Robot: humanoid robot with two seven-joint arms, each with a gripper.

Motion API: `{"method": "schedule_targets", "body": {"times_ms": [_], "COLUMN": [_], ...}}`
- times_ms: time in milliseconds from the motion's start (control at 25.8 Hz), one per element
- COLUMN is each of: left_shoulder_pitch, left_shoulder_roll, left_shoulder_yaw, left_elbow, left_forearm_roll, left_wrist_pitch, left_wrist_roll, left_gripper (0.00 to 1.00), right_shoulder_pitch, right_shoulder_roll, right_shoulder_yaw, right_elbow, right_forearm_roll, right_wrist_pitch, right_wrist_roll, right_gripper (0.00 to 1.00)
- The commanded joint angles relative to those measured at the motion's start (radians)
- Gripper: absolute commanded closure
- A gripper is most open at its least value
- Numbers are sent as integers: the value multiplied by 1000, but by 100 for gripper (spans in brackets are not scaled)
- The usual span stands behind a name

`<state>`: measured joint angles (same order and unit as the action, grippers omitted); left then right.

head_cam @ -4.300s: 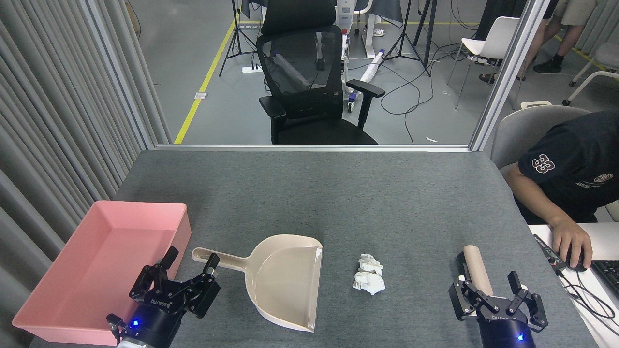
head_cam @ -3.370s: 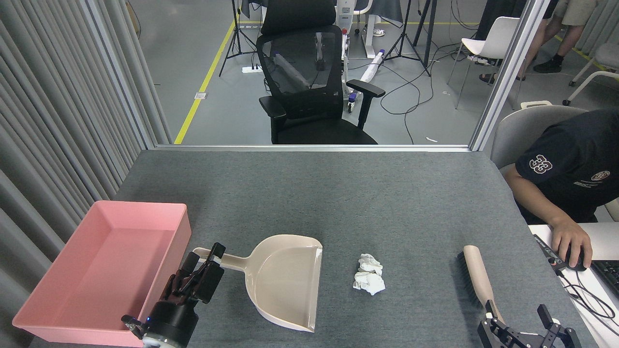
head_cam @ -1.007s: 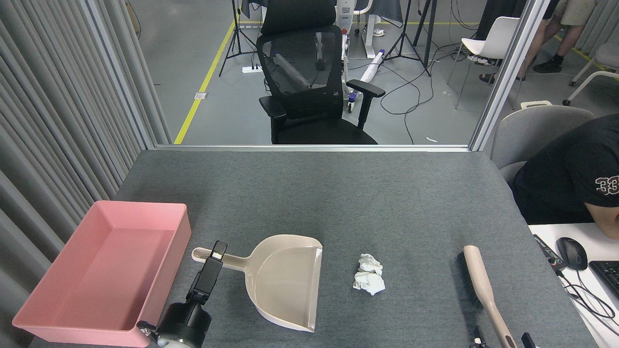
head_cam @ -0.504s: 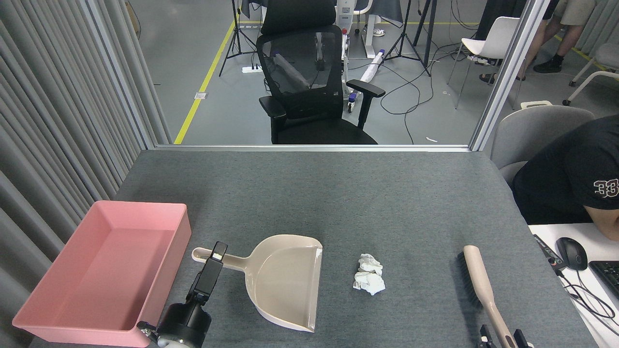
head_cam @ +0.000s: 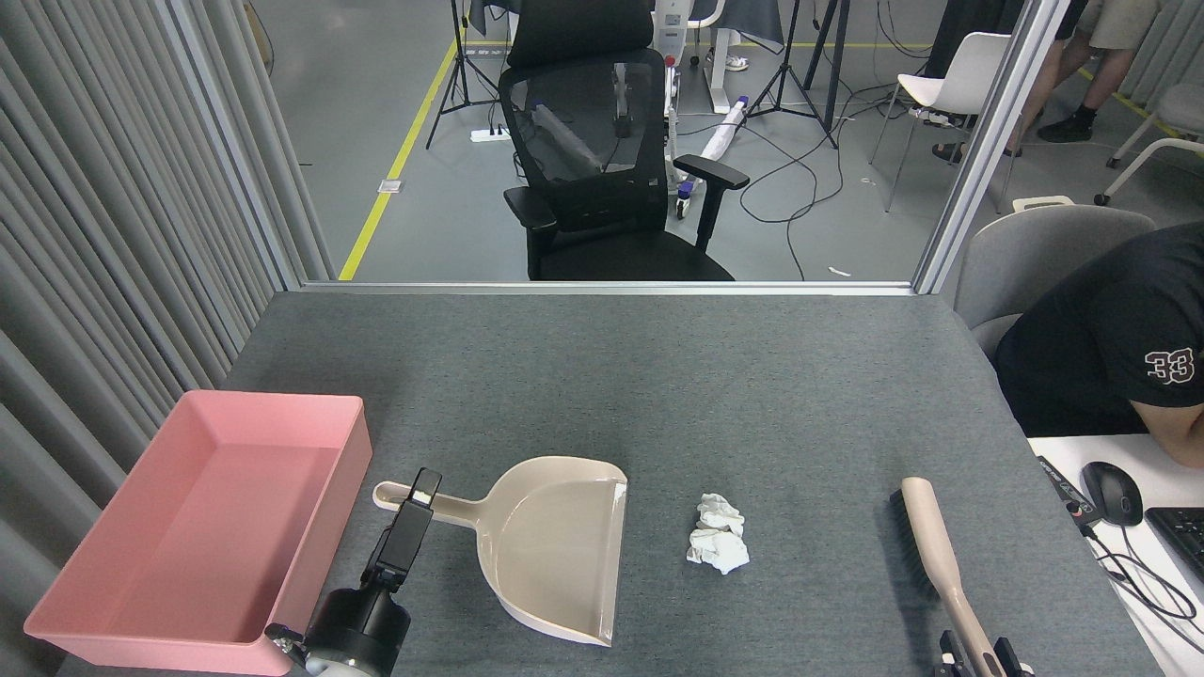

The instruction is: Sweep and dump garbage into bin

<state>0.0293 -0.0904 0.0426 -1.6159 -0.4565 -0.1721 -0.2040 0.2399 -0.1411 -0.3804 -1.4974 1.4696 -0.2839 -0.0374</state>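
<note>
The garbage [head_cam: 718, 536], two crumpled white tissue wads touching each other, lies on the grey table between dustpan and brush. The pink bin [head_cam: 310, 545] stands at the left front. The beige dustpan [head_cam: 555, 545] lies beside it, mouth toward the garbage. My left gripper [head_cam: 419, 491], seen side-on as one slim dark bar, hangs over the dustpan's handle. A beige brush [head_cam: 931, 545] lies at the right front. Only the fingertips of my right gripper [head_cam: 974, 655] show at the bottom edge, one close on each side of the brush handle.
A person in a black shirt [head_cam: 1110, 348] sits at the right, by a white desk with a mouse [head_cam: 1110, 492] and keyboard. A glass partition frame [head_cam: 602, 285] bounds the table's far edge. Grey curtains [head_cam: 113, 235] hang along the left.
My right gripper's fingertips have drawn in closer around the brush handle. The left gripper has turned and moved over the dustpan handle. The person's arm has moved away from the mouse.
</note>
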Motion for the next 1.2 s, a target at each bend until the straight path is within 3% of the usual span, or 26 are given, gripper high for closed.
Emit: {"method": "schedule_targets", "body": {"times_ms": [0,232,581,1162], "left_shoulder_pitch": [0,-2,-3,-3], "left_shoulder_roll": [1,1,3,3], "left_shoulder_yaw": [0,0,0,2], "left_elbow": [-2,-2,-2,-2], "left_forearm_roll": [-1,-1,-1,-2], "left_wrist_pitch": [0,-7,-7,-13], "left_wrist_roll": [0,0,0,0], "left_gripper": [1,1,1,1], "right_shoulder_pitch": [-1,-1,1,1], "right_shoulder_roll": [0,-6,-6,-6], "right_shoulder_yaw": [0,0,0,0], "right_elbow": [2,2,2,2], "right_forearm_roll": [0,0,0,-2], "right_wrist_pitch": [0,0,-1,-11], "right_wrist_roll": [-1,-1,-1,-1], "right_gripper": [36,37,47,48]}}
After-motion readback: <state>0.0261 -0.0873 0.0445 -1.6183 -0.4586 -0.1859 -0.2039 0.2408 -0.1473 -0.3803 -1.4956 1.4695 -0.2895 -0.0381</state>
